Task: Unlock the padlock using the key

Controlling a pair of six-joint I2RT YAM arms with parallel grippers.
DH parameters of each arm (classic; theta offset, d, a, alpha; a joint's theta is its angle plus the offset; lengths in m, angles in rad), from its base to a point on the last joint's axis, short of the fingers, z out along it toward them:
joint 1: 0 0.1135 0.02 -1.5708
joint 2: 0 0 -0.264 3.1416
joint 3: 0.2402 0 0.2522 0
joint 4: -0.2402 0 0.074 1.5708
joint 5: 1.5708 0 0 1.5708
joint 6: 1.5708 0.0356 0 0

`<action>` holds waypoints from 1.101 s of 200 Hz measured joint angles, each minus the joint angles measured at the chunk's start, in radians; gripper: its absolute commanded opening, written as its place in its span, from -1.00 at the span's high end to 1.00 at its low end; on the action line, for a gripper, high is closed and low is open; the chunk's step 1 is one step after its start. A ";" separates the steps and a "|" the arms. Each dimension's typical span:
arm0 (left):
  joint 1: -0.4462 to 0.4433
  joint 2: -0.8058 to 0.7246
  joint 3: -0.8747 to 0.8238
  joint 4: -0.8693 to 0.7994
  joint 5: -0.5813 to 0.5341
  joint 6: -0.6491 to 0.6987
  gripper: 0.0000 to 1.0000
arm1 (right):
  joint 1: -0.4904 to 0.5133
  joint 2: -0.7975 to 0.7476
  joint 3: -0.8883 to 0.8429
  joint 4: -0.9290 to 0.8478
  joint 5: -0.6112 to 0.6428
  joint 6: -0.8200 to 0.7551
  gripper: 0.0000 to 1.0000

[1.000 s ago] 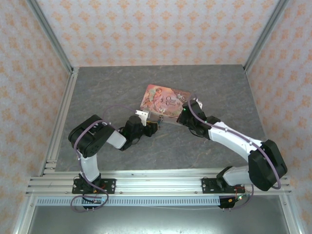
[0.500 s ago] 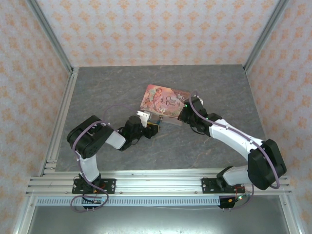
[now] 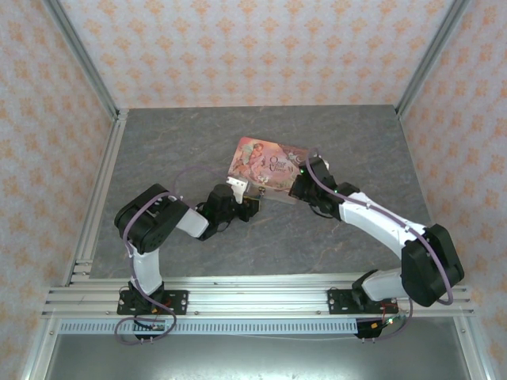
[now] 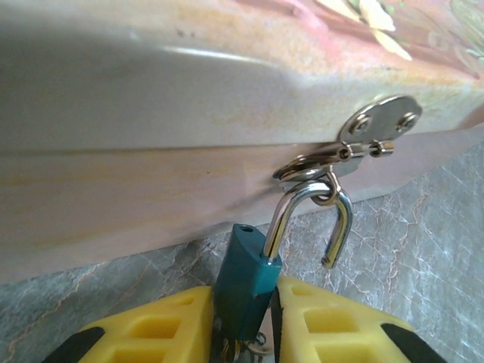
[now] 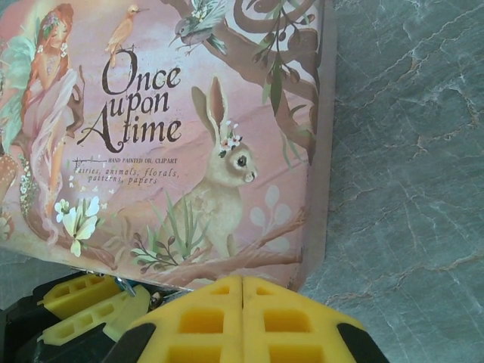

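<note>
Left wrist showed the left gripper (image 4: 243, 321) pinching the padlock (image 4: 248, 272), shackle straight ahead through the hasp (image 4: 378, 127) of the tin (image 4: 151, 113); right gripper (image 5: 242, 318) jaws sat pressed together.

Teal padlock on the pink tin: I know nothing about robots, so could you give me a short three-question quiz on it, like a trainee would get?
1. True or false: the silver shackle of the small teal padlock has one end free of the body.
2. What clamps the padlock's body? A) the left gripper B) a human hand C) nothing
3. Fill in: the lid of the pink illustrated tin box reads "Once ___ a time".
Key: 1 true; 2 A; 3 upon.
</note>
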 measured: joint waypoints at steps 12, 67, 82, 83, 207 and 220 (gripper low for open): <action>0.002 0.005 0.003 0.004 0.000 -0.002 0.64 | -0.005 0.000 0.006 -0.001 0.000 0.000 1.00; 0.008 0.022 0.013 0.018 0.019 -0.008 0.99 | -0.037 0.000 0.030 -0.013 0.000 -0.007 1.00; 0.008 0.013 0.011 0.008 0.018 -0.009 1.00 | -0.049 0.002 0.043 -0.023 0.000 -0.010 1.00; 0.008 0.012 0.010 0.006 0.018 -0.009 1.00 | -0.050 0.003 0.045 -0.024 0.001 -0.011 1.00; 0.015 -0.300 0.012 -0.540 -0.117 0.008 1.00 | -0.087 0.414 0.551 -0.221 0.005 -0.165 -0.05; 0.015 -0.329 0.012 -0.579 -0.123 -0.010 1.00 | -0.095 0.453 0.593 -0.236 -0.010 -0.173 -0.06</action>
